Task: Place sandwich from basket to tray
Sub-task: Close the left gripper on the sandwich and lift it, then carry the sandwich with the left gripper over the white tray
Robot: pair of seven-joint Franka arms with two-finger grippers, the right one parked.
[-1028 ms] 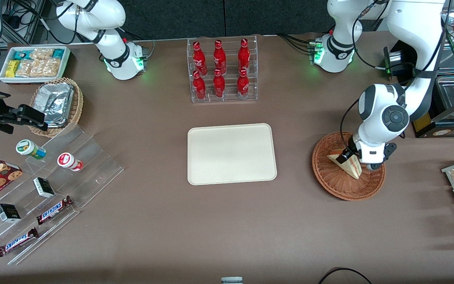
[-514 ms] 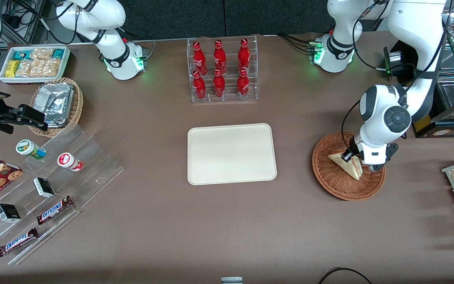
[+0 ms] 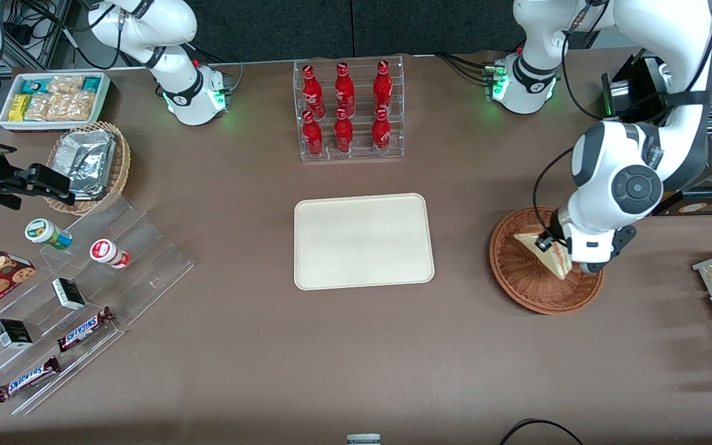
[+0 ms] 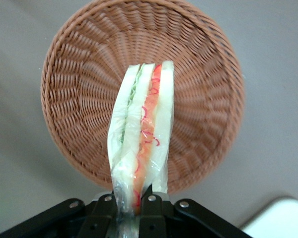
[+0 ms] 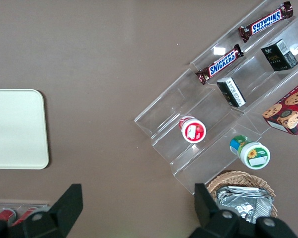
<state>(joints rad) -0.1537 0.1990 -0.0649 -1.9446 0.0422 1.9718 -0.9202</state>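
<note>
**Sandwich clears the wicker, tray waits**

And it's up! The end effector (image 3: 555, 247) is clamped on the sandwich (image 3: 546, 252), its 2 fingers (image 4: 151, 206) pinching the wrapped wedge at one end. A second ago the wedge lay low in the basket (image 3: 517, 272); now the arm has risen and the sandwich hangs off the weave. In the wrist view the sandwich (image 4: 141, 148) dangles straight out from the end effector (image 4: 130, 208), red and green filling showing along the cut edge, with the basket (image 4: 79, 74) well below it and bare of anything else.

What that means: the pick looks done, and the carry is the step in hand. By my reading the task is about halfway, lift made, placement still to come.

Containers now. The basket directly beneath the end effector holds nothing but the shadow of its cargo. The tray (image 3: 362, 210) sits well off to the side of the end effector, toward the parked arm's end of the counter (image 3: 356, 352), flat, cream and carrying nothing. A corner of the tray (image 4: 278, 218) peeks in close beside the fingers in the wrist view.

The grip is on one end only, so the wedge may swing during the crossing; a steady sweep would suit it.
</note>
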